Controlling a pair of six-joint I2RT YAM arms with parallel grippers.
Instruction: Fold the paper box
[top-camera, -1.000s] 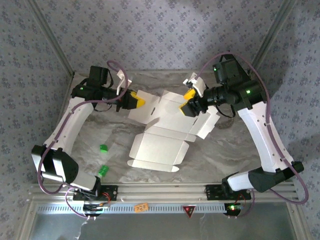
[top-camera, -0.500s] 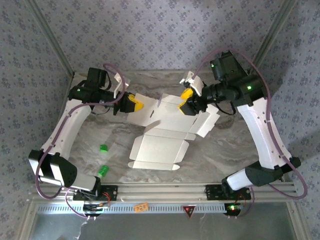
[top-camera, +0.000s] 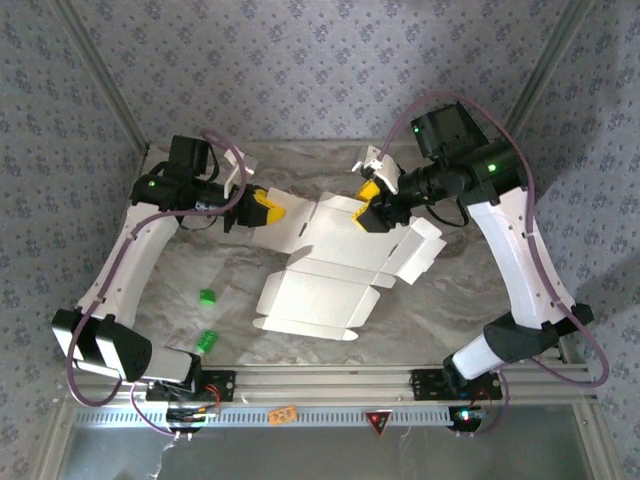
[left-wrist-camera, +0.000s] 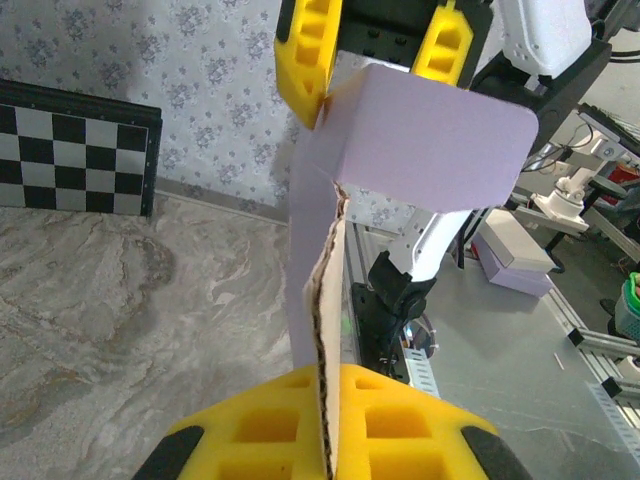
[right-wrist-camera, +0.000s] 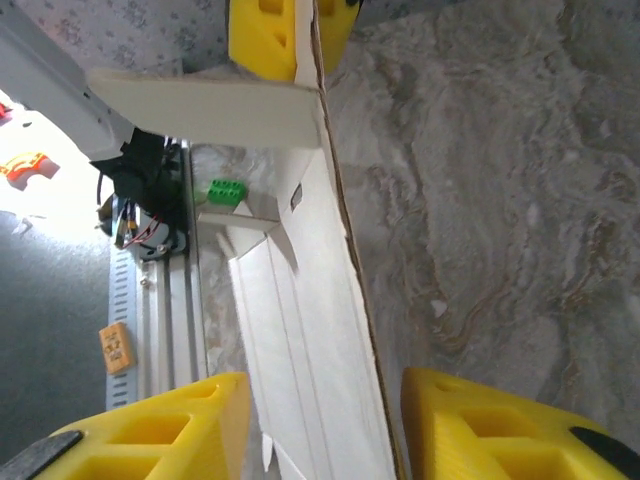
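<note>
The left end effector is clamped shut on the far-left flap of the paper box, which lies cream side up mid-worktop, its far flaps raised. The right end effector straddles the middle panel's far edge, jaws partly apart; it should close squarely near the score line so the fold creases cleanly.

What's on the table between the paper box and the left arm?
Two small green blocks, lying apart from both the paper box and the left arm on the marble table, as the top external view shows.
</note>
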